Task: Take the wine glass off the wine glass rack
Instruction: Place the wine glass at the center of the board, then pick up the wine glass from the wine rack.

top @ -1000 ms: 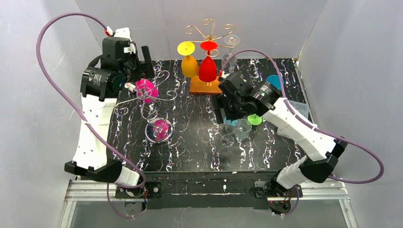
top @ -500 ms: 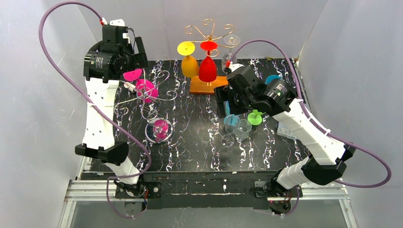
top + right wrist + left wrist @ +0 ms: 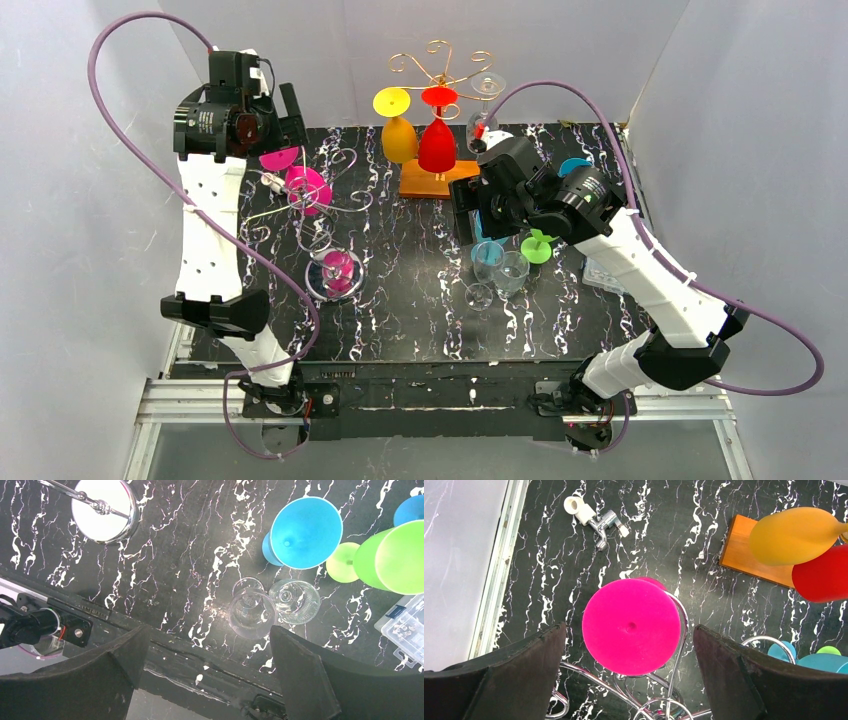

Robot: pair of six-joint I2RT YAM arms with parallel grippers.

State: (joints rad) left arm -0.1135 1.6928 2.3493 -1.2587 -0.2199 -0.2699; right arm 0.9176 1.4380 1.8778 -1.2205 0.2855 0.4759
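A silver wire wine glass rack (image 3: 322, 205) stands at the left on a round mirror base (image 3: 335, 275). Two pink wine glasses hang on it, their feet showing as discs (image 3: 278, 158) (image 3: 308, 190). My left gripper (image 3: 290, 112) is open and high above the rack. In the left wrist view one pink foot (image 3: 631, 626) lies between my spread fingers (image 3: 524, 670), which do not touch it, and rack wire (image 3: 680, 640) curves beside it. My right gripper (image 3: 468, 218) is open and empty above the table's middle, as the right wrist view shows (image 3: 210, 630).
A gold rack on a wooden base (image 3: 430, 180) at the back holds a yellow (image 3: 398, 135), a red (image 3: 437, 145) and a clear glass (image 3: 485, 95). Blue (image 3: 487, 255), green (image 3: 537, 247) and clear glasses (image 3: 510, 272) stand at centre right. A plastic box (image 3: 612, 270) lies at the right, and a small metal tap (image 3: 596, 520) at the far left.
My left gripper has come down a little and moved back, uncovering the second pink foot. My right gripper has lifted away from the glasses on the table and now holds still.
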